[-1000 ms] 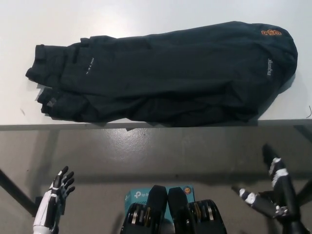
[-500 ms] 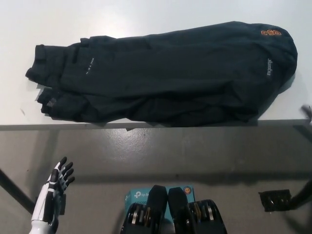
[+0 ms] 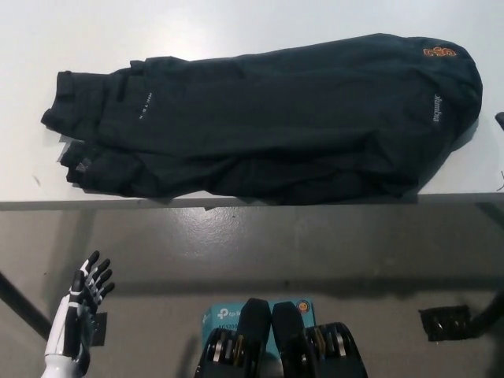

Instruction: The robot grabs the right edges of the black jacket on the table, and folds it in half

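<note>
The black jacket (image 3: 276,126) lies spread across the white table (image 3: 236,24), its hood end with an orange logo (image 3: 439,52) at the right and its hem at the left. Its lower edge reaches the table's front edge. My white left hand (image 3: 79,303) hangs low at the lower left, in front of the table, open with fingers apart and holding nothing. Of my black right hand only a sliver (image 3: 500,120) shows at the picture's right edge, beside the jacket's right end. A black leg of the table shows at the bottom right.
The table's front edge (image 3: 118,204) runs across the middle of the picture, with grey floor (image 3: 315,244) below it. A blue box (image 3: 224,315) lies on the floor near the bottom middle.
My right hand rose from the lower right, below the table, up past the right edge to beside the jacket's right end. The left hand drifted slightly left and higher. The jacket lies unmoved.
</note>
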Robot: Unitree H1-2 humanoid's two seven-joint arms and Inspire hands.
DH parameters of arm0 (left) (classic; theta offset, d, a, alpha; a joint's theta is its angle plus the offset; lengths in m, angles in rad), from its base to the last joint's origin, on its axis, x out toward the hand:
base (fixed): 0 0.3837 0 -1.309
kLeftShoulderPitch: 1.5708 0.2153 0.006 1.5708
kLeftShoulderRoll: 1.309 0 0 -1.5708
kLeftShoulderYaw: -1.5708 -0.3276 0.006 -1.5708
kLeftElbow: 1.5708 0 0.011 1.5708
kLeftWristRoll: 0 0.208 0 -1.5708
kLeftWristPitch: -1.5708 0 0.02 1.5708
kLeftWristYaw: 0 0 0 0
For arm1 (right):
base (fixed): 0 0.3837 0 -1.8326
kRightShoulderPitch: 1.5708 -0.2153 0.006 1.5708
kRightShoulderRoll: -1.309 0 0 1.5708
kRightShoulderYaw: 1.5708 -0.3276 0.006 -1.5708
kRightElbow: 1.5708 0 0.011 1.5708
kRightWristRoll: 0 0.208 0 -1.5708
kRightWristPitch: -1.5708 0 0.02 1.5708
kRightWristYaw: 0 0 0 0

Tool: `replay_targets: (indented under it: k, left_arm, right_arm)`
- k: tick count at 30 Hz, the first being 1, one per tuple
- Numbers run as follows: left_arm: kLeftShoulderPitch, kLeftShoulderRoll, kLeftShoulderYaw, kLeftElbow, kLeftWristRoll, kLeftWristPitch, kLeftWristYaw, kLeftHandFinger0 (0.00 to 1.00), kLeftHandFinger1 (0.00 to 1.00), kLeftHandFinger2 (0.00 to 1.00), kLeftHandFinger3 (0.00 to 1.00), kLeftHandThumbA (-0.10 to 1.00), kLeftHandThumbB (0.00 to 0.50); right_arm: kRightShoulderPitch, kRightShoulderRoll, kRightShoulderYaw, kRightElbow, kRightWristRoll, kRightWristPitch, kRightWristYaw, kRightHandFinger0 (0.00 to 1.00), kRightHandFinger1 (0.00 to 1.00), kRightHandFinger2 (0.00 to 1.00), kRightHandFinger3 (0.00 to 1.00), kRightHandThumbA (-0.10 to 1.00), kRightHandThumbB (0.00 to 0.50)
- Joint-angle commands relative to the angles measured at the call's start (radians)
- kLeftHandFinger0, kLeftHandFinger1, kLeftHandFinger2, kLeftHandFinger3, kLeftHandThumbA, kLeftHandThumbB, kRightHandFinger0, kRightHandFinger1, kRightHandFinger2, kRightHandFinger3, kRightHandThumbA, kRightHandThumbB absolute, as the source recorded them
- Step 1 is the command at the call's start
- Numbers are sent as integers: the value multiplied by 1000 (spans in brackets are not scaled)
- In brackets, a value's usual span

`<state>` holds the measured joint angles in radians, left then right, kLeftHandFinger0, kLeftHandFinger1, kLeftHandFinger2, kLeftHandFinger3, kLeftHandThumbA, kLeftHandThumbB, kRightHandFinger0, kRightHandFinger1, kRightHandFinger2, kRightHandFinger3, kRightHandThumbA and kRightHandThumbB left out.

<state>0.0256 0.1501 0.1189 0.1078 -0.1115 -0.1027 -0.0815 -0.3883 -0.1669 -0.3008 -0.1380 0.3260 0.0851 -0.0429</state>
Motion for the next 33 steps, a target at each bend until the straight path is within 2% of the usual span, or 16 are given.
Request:
replay_targets:
  k: [1,8,10,13,14,22,27,30,33]
  left_arm:
    - [-2,5,2,-30,-7,-36,-7,1000,1000,1000,1000,1000,117]
    - [-17,3,3,-28,0,-35,1,1000,1000,1000,1000,1000,121]
    - [-17,4,4,-28,3,-37,3,1000,1000,1000,1000,1000,113]
    - [-16,2,5,-30,0,-36,2,1000,1000,1000,1000,1000,131]
    - [-18,3,4,-24,0,-43,0,1000,1000,1000,1000,1000,125]
    - [-18,13,3,-27,4,-42,-4,1000,1000,1000,1000,1000,136]
    - [-19,7,4,-27,-2,-55,-5,1000,1000,1000,1000,1000,123]
    - [-18,10,4,-31,0,-50,-5,1000,1000,1000,1000,1000,117]
    - [-16,13,-1,-32,13,-56,-4,1000,1000,1000,1000,1000,118]
  right_arm:
    - [-111,-9,-60,128,197,70,42,1000,1000,1000,1000,1000,209]
    - [-189,-20,-91,317,193,22,63,1000,1000,1000,1000,1000,178]
    - [-207,-20,-96,367,187,7,58,1000,1000,1000,1000,1000,178]
    - [-225,-22,-109,423,201,3,63,1000,1000,1000,1000,1000,186]
    - [-235,-19,-122,449,217,1,66,1000,1000,1000,1000,1000,174]
    - [-268,9,-177,538,306,22,88,1000,1000,1000,1000,1000,224]
    - [-250,35,-165,542,272,-18,76,1000,1000,1000,1000,1000,204]
    - [-243,49,-147,542,245,-43,74,1000,1000,1000,1000,1000,227]
    - [-239,68,-152,535,261,-34,66,1000,1000,1000,1000,1000,224]
